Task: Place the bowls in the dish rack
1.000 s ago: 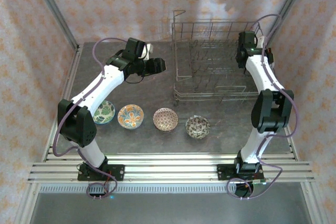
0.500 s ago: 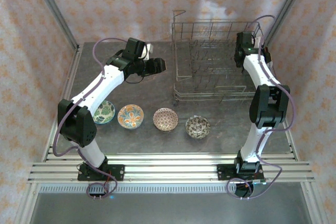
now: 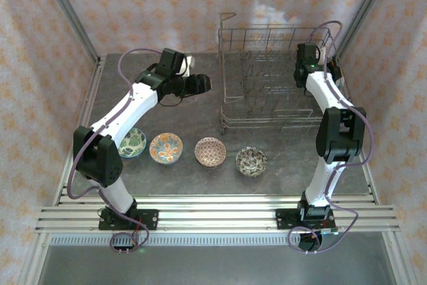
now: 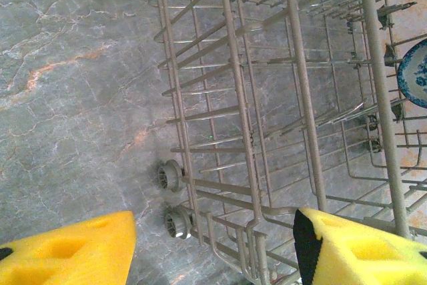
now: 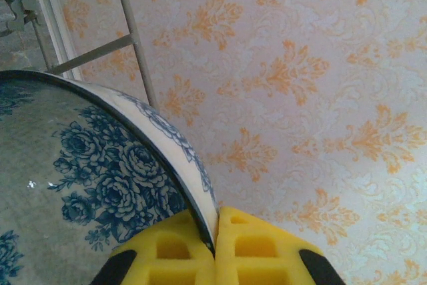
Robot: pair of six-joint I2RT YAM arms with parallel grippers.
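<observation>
Ceramic, patterned: a row of four bowls (image 3: pixel 210 151) sits on the near counter (image 3: pixel 187 115), none loaded yet. Farther back, the left claw (image 4: pixel 213 245) hangs wide and empty by the left edge of the dish rack (image 3: pixel 227 85). The right claw (image 5: pixel 215 231) is pinched on the rim of a blue-white bowl (image 5: pixel 87 185), at the rack's far right. No bowl seen seated among the tines. Judged: early stage.
</observation>
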